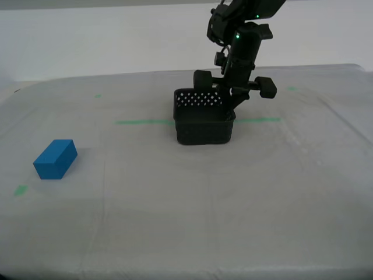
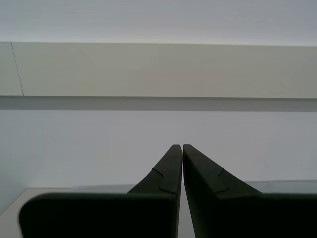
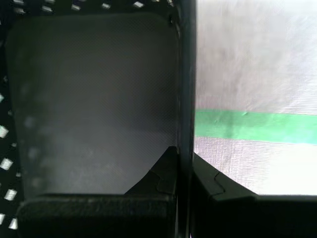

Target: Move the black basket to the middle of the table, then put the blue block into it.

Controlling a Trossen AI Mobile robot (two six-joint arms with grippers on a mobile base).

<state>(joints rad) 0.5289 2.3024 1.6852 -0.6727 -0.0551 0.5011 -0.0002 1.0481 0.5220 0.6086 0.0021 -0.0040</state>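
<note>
First wrist view: basket wall between claw fingers.

My second pincer fingertips pressed together w/ nothing between, facing blank wall.

The counter is covered in whitish-grey cloth. A long green tape line runs across it, passing under my first gripper. Directly beneath that gripper sits the black basket. The blue block lies well apart from the gripper, beside what looks like a small green tape bit.
</note>
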